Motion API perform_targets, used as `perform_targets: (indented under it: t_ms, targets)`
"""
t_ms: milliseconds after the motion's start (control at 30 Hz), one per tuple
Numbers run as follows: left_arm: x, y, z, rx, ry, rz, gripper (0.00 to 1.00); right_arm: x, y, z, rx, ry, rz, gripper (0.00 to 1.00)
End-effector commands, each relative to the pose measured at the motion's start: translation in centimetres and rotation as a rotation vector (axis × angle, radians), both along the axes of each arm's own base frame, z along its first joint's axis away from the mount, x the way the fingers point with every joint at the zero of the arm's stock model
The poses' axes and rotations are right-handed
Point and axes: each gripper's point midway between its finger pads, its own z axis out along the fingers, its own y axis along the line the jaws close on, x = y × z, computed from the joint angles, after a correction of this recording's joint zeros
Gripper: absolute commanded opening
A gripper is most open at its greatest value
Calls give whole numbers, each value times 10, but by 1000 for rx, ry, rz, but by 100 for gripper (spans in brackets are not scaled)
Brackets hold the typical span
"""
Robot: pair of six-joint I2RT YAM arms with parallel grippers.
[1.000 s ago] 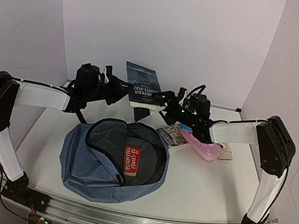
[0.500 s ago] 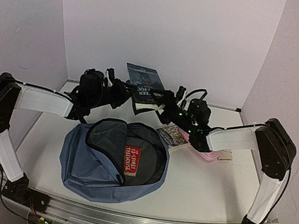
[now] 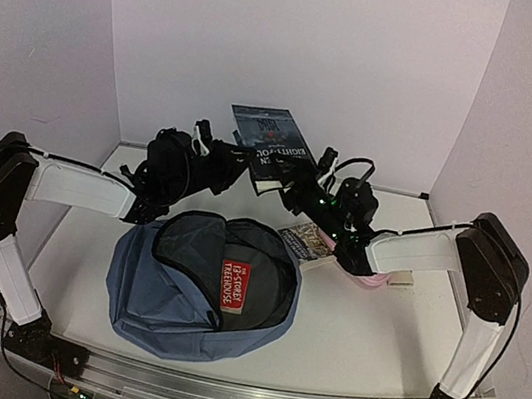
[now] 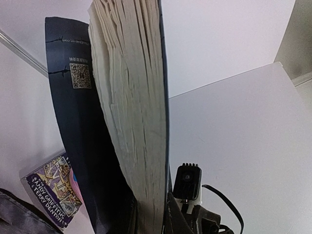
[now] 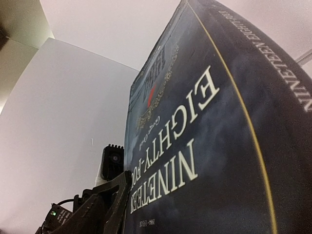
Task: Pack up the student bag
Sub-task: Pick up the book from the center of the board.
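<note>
From above, the student bag (image 3: 170,296), a rounded slate-blue fabric sack, lies on the white tabletop (image 3: 367,327) below both hands and nearer than them. Its mouth is open on dark lining, and a red-covered book (image 3: 234,284) lies flat inside. The left hand (image 3: 239,167) and right hand (image 3: 289,181) meet from either side at the lower end of a dark paperback (image 3: 271,140) held upright in the air. Under the right hand's wrist lie a colourful book (image 3: 305,240) and a glossy pink pencil case (image 3: 368,273), partly hidden by the arm.

In the left wrist view, the left hand is clamped on the paperback. Rough cream page edges rise straight from it, and to their left is the matte back cover with a printed code.

In the right wrist view, the smooth dark front cover, its title upside down, fills the right part of the frame. One black finger (image 5: 109,202) lies against the cover's edge; I cannot tell whether this hand grips.
</note>
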Motion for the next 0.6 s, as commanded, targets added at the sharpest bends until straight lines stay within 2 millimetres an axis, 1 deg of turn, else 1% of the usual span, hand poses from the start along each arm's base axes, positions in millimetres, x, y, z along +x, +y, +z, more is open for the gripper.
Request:
perform_targets:
  t_ms: [0,100,233,300,367,500,567]
  targets:
    - [-11,1,45,-120,-113,8,0,-16,-15,62,125,-129,-33,50]
    - [-12,-3,39,-111,-100,1,0,-17,-19,66,140,-137,-55,37]
    - [-13,-6,29,-85,-74,-8,1,-20,-32,72,145,-152,-117,10]
    - [-14,-6,22,-69,-57,-11,5,-21,-40,75,141,-163,-150,2]
    - [-15,-5,15,-52,-35,-11,15,-23,-47,79,137,-174,-175,0]
    - [-19,-5,8,2,-20,-25,49,-26,-55,85,103,-189,-208,0]
    - [-24,-7,12,42,-48,-51,62,-25,-59,85,77,-186,-235,0]
